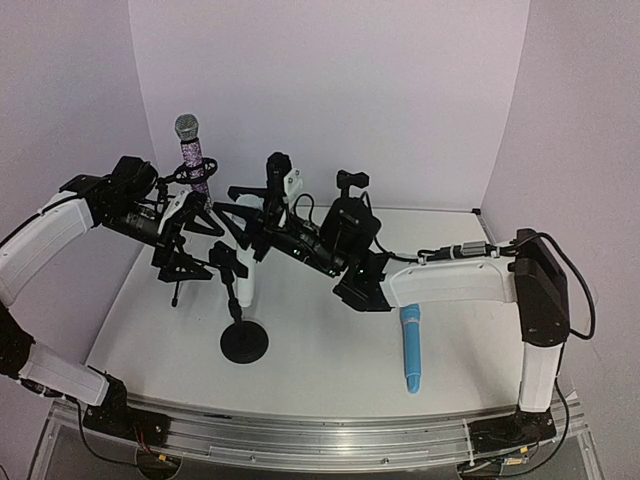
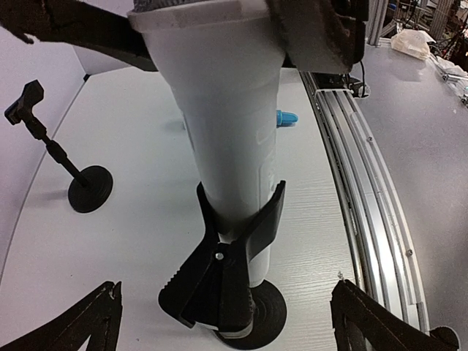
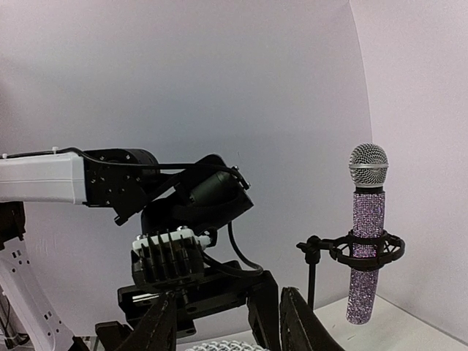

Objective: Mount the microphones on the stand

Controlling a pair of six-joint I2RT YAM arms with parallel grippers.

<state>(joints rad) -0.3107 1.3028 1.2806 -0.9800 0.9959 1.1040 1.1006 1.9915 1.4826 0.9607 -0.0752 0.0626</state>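
Note:
The white microphone (image 1: 246, 285) stands nearly upright in the black spring clip (image 2: 227, 270) of a stand with a round base (image 1: 243, 342). It fills the left wrist view (image 2: 227, 124). My right gripper (image 1: 262, 225) is shut on its mesh head (image 3: 234, 345). My left gripper (image 2: 227, 289) is open, its fingers spread wide on either side of the clip, touching nothing. The purple-glitter microphone (image 1: 192, 160) stands upright in a ring mount at the back left and also shows in the right wrist view (image 3: 365, 241). The light blue microphone (image 1: 411, 345) lies on the table at the right.
An empty stand with a clip (image 2: 23, 99) and round base (image 2: 90, 189) stands beyond the white microphone. The metal rail (image 1: 320, 435) runs along the near edge. White walls close the back and sides.

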